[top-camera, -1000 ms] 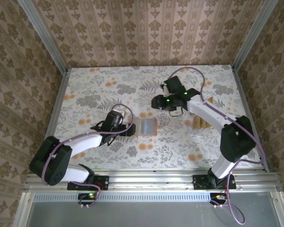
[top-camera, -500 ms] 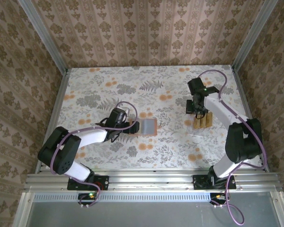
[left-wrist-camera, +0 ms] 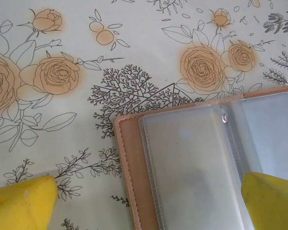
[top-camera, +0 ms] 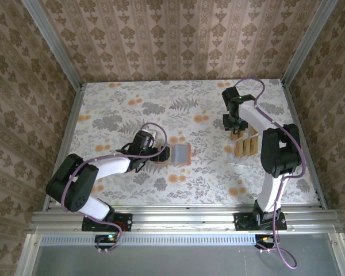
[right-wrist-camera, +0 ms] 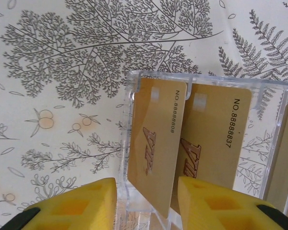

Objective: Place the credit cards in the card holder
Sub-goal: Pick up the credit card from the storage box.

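The credit cards are leaning in a clear tray on the right side of the table. The right gripper is straddling the lower end of the leftmost card; its jaws are standing partly apart, and no firm grip is showing. The card holder is lying open at the table's centre. The left gripper is hovering over it, spread wide and holding nothing.
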